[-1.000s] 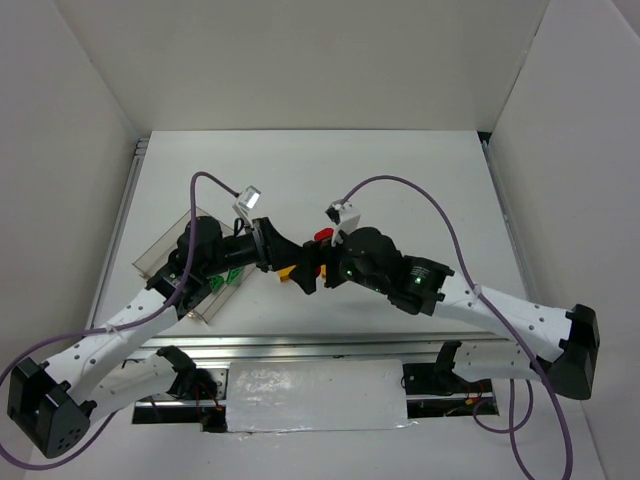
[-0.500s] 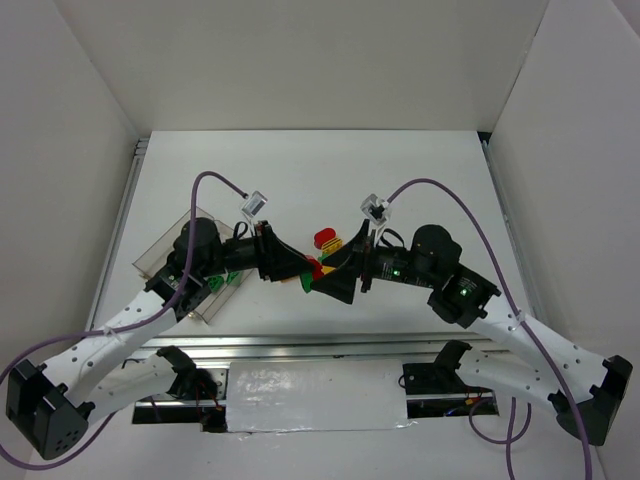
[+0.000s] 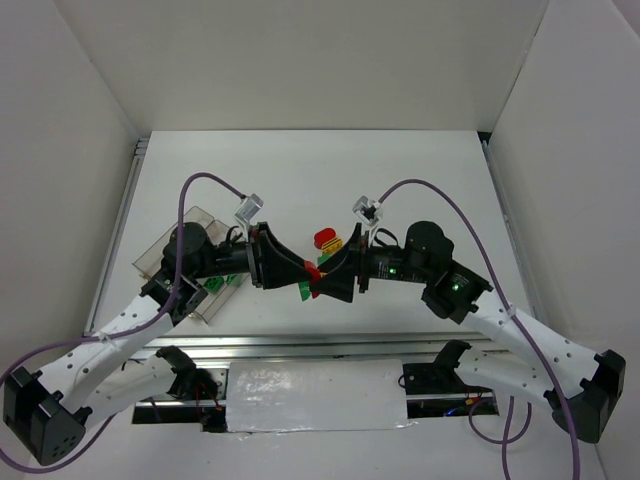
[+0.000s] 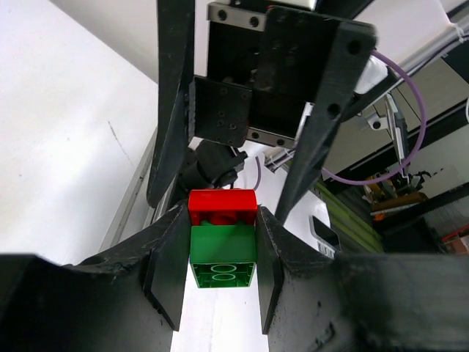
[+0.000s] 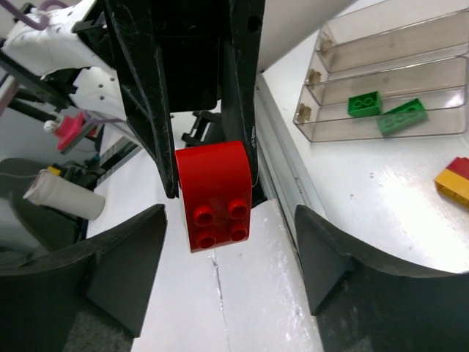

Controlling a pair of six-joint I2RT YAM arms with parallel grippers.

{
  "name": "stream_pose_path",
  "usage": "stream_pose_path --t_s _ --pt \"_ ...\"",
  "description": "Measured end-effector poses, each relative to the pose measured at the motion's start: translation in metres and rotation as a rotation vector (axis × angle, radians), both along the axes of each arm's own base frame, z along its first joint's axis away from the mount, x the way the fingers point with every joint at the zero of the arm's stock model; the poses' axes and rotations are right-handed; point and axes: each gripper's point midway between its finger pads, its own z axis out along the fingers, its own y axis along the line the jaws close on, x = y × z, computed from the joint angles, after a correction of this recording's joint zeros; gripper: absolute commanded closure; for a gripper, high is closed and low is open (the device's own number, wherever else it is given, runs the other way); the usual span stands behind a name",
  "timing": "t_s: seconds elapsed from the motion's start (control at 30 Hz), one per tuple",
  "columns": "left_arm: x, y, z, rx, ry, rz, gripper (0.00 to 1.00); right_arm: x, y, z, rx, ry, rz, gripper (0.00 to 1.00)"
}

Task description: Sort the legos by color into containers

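The left gripper (image 4: 222,242) is clamped on a green brick (image 4: 223,253), its pads flat against the two side faces. A red brick (image 4: 223,205) is stacked on that brick's far end. The stack's long axis runs out along the fingers, with the hollow green underside facing back toward the palm. The red studs point at the right gripper (image 5: 229,220), whose jaws stand wide on either side of the red brick, touching neither face. From that wrist the green brick is hidden behind the red. Farther off to its right lies a yellow and red brick (image 5: 456,182), cut off by the frame. Beyond it, the clear tray (image 5: 322,81) holds two green bricks (image 5: 364,103) in its nearest compartment.
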Motion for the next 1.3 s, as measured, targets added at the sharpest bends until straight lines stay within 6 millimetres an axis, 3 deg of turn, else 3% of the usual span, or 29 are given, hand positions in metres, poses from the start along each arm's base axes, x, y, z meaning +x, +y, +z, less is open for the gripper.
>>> stream_pose_path --t_s 0.1,0.2,0.23,0.33,0.37,0.4,0.43,0.5,0.53,0.57,0.6,1.03,1.3 --pt "-0.003 0.001 0.005 -0.012 -0.018 -0.009 1.0 -0.006 0.001 0.001 0.013 -0.004 0.039 0.36" --pt "-0.005 0.002 0.008 -0.021 -0.032 -0.018 1.0 -0.014 0.003 0.004 0.037 -0.008 0.088 0.58" --pt "-0.006 0.002 0.008 -0.023 -0.035 -0.022 1.0 -0.016 0.004 0.006 0.044 -0.008 0.102 0.74" --pt "-0.008 0.002 0.01 -0.029 -0.044 -0.033 1.0 -0.018 0.005 0.007 0.055 -0.002 0.129 0.78" --pt "-0.008 0.002 0.011 -0.03 -0.045 -0.034 0.92 -0.019 0.005 0.008 0.058 -0.001 0.134 0.81" --pt "-0.008 0.002 0.01 -0.029 -0.046 -0.034 0.78 -0.019 0.005 0.008 0.06 0.002 0.137 0.99" --pt "-0.008 0.002 0.01 -0.029 -0.046 -0.033 0.54 -0.02 0.006 0.008 0.064 0.006 0.141 1.0" --pt "-0.008 0.003 0.009 -0.023 -0.04 -0.021 0.38 -0.02 0.006 0.007 0.066 0.013 0.141 1.0" --pt "-0.007 0.004 0.009 -0.02 -0.042 -0.009 0.15 -0.02 0.006 0.007 0.067 0.023 0.144 1.0" --pt "-0.005 0.005 0.009 -0.016 -0.05 0.01 0.04 -0.02 0.007 0.007 0.071 0.024 0.145 1.0" --pt "-0.004 0.007 0.008 -0.013 -0.052 0.028 0.0 -0.02 0.007 0.009 0.076 0.025 0.145 1.0" --pt "0.019 0.035 0.018 0.016 -0.06 0.305 0.0 -0.012 0.007 0.014 0.095 0.033 0.096 1.0" --pt "0.012 0.033 0.024 -0.008 -0.102 0.267 0.01 -0.012 0.002 0.022 0.117 0.024 0.071 1.0"
